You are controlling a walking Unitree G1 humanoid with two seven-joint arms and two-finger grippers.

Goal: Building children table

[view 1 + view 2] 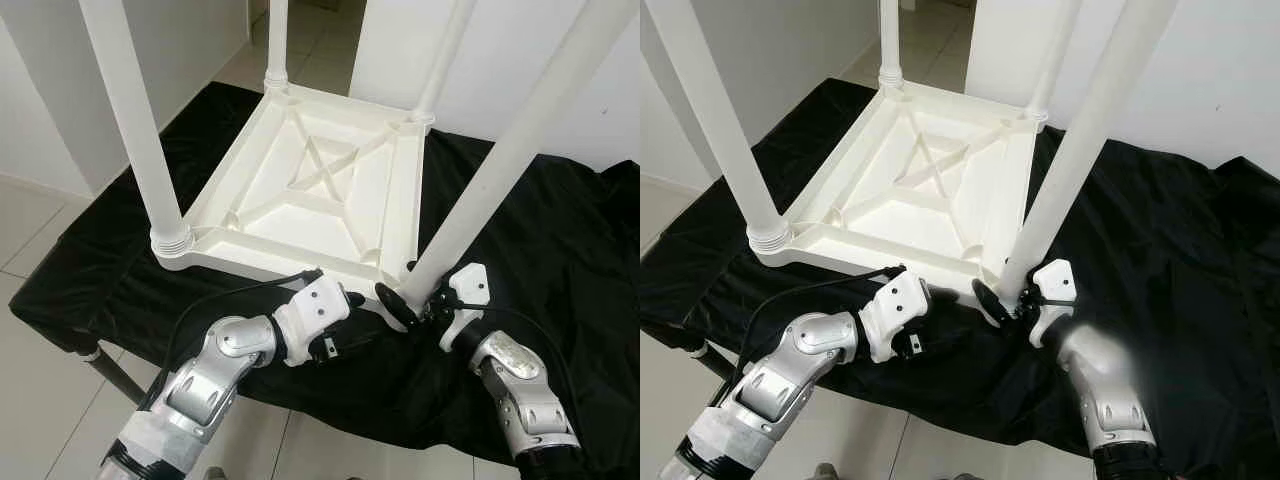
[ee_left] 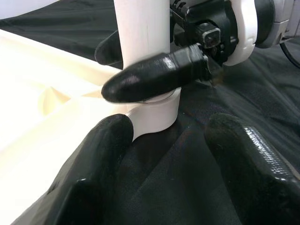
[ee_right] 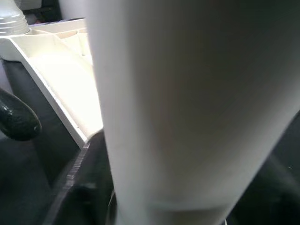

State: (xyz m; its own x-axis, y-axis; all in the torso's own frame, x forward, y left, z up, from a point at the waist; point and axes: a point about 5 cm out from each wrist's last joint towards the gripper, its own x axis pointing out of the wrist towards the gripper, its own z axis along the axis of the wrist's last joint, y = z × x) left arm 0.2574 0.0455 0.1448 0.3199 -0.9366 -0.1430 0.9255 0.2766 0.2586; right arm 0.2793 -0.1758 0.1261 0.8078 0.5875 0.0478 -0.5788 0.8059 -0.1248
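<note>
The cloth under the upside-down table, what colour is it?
Plain black, no pattern. The cloth shows best in the left eye view, spread beneath the white table.

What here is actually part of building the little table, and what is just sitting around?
Part of the job:
- white tabletop, upside down
- four white legs standing in its corners, including the near right leg
- right gripper, closed on that leg's base
- left gripper, open beside the same corner

Just there:
- black cloth under it all
- tiled floor

table legs (image 1: 130, 130) cut off above
</note>
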